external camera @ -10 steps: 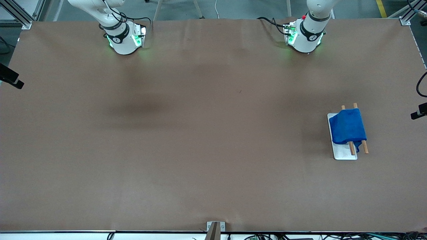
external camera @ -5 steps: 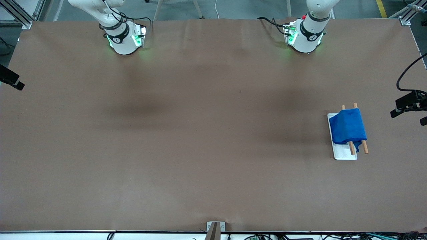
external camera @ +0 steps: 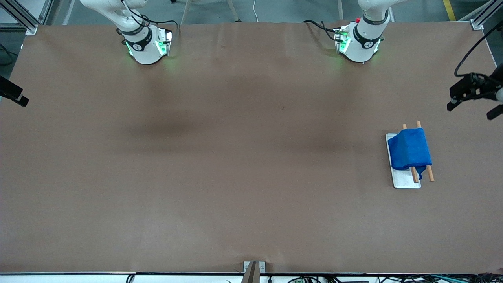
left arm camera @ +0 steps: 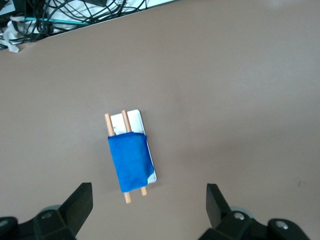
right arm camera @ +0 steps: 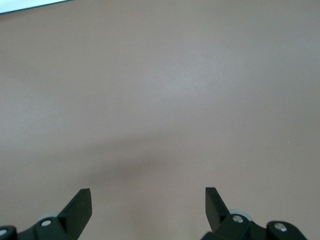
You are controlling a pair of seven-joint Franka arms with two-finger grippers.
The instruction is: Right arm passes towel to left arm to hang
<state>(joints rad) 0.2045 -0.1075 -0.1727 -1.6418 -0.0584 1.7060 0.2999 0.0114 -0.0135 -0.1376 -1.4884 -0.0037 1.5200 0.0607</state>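
The blue towel (external camera: 409, 149) hangs folded over two wooden rods (external camera: 430, 173) of a small rack with a white base (external camera: 404, 181), at the left arm's end of the table. It also shows in the left wrist view (left arm camera: 129, 160). My left gripper (external camera: 472, 109) is open and empty, up in the air over the table edge beside the rack. Its own view shows it (left arm camera: 147, 190) wide open high above the rack. My right gripper (right arm camera: 147, 192) is open and empty over bare brown table. The right arm waits.
The brown table (external camera: 243, 157) is edged by metal framing. A black device (external camera: 13, 94) pokes in at the edge at the right arm's end. Cables (left arm camera: 75, 15) lie past the table edge in the left wrist view.
My left gripper has come in from the table edge at the left arm's end and moved toward the bases' side. The towel and the right arm have not moved.
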